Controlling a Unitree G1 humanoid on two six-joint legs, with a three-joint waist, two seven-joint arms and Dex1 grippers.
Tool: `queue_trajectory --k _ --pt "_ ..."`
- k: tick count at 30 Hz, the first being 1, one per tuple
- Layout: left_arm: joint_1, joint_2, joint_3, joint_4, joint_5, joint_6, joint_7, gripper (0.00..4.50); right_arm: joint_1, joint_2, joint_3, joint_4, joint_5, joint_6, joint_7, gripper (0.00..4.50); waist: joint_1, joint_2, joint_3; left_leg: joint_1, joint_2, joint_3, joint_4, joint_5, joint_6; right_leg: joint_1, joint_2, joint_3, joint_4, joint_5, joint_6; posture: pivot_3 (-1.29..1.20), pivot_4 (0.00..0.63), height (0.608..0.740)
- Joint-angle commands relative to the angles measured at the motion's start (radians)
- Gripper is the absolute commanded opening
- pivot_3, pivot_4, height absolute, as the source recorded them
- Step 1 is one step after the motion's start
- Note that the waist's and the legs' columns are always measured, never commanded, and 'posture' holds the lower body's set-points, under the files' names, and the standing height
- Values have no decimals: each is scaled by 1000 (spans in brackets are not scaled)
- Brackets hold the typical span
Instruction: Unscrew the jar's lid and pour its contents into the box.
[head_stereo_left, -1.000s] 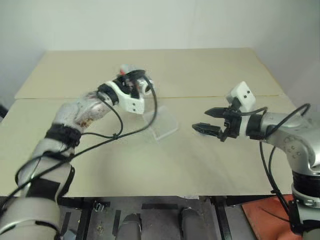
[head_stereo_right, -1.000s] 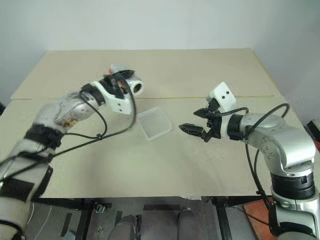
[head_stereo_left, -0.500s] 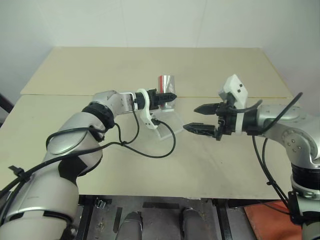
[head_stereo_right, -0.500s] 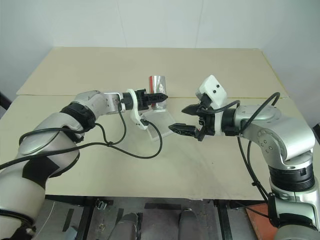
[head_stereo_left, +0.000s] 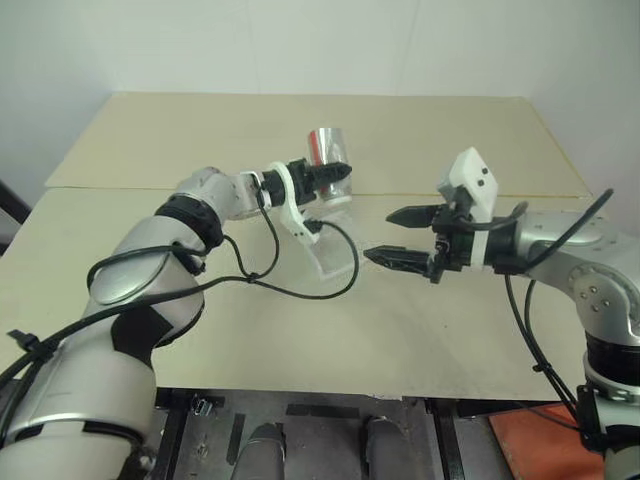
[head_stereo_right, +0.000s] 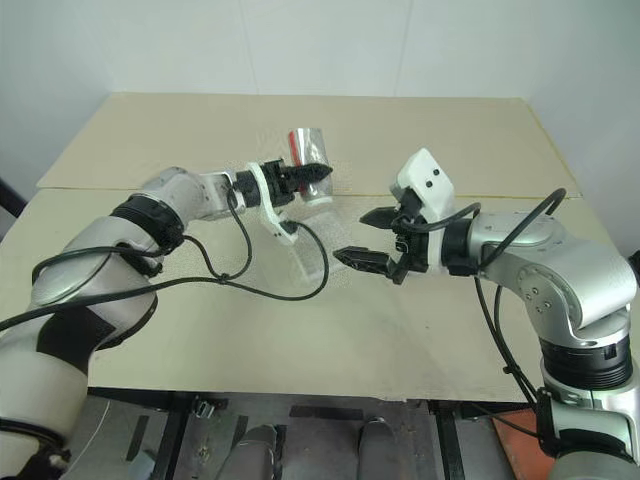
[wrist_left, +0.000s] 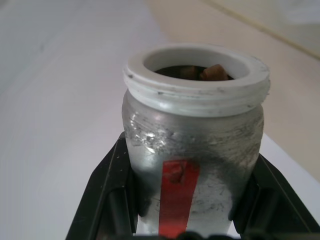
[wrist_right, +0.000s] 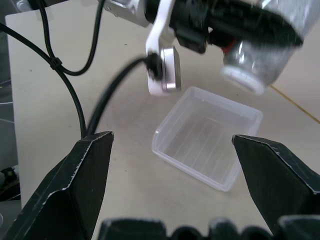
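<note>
My left gripper (head_stereo_left: 338, 176) is shut on the jar (head_stereo_left: 325, 148), a silvery cylinder with a red mark (wrist_left: 176, 192). The jar's white threaded mouth (wrist_left: 196, 80) is bare, with brown contents (wrist_left: 214, 71) just inside it. The jar hangs tipped over the box (wrist_right: 207, 137), its mouth slanting down toward it. The box, clear plastic, lies on the table (head_stereo_left: 200, 300) with nothing visible in it. To the right of the box my right gripper (head_stereo_left: 380, 234) is open and holds nothing. The lid is out of view.
A black cable (head_stereo_left: 345, 275) from my left wrist loops down over the table beside the box. A seam (head_stereo_left: 120, 190) crosses the tan table from side to side. White walls stand behind it. An orange patch (head_stereo_left: 540, 440) shows on the floor at the right.
My left gripper has carried the jar to the right, over the box, and rolled it somewhat. The right gripper has stayed open and has hardly moved.
</note>
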Motion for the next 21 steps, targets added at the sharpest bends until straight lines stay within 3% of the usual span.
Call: queue_trajectory --k 1,4,5,8,11,13,17,21 --pt "0 44 211 31 -269 -43 -210 1928 6 -12 -42 -29 12 -28 -3 4420 -5 0 0 0 0 0 0 0 0 0 0 0 0 0 0 0 150 740" --pt "83 11 497 20 -663 33 -634 1928 18 -8 -62 -35 20 -29 -12 4420 -12 1 0 1 0 0 0 0 0 1 0 0 0 0 0 0 150 740" --pt "114 -10 592 -18 -798 139 -798 1928 24 -6 -67 -38 22 -28 -16 4420 -15 1 0 1 0 0 0 0 0 1 0 0 0 0 0 0 150 740" --pt "218 -60 785 -211 -1059 495 -996 1928 47 6 -75 -52 30 -23 -29 4420 -19 1 0 2 0 0 0 0 1 2 0 0 1 0 0 0 150 740" --pt "357 -95 911 -473 -1214 800 -1007 1928 68 22 -78 -73 48 -11 -45 4420 -34 1 0 2 0 -1 1 0 1 2 0 0 2 0 0 0 150 740" --pt "447 -115 945 -634 -1223 907 -932 1928 76 24 -81 -84 61 -9 -53 4420 -46 1 0 2 0 -1 2 0 1 2 0 0 2 0 0 0 150 740" --pt "592 -113 936 -853 -1229 982 -935 1928 70 18 -83 -78 72 -14 -58 4420 -54 1 0 4 0 -1 3 0 0 4 0 0 3 0 0 0 150 740" --pt "623 -114 945 -931 -1243 1046 -931 1928 76 18 -76 -74 76 -25 -58 4420 -49 1 0 6 0 -1 3 0 1 5 0 0 2 1 -1 0 150 740"
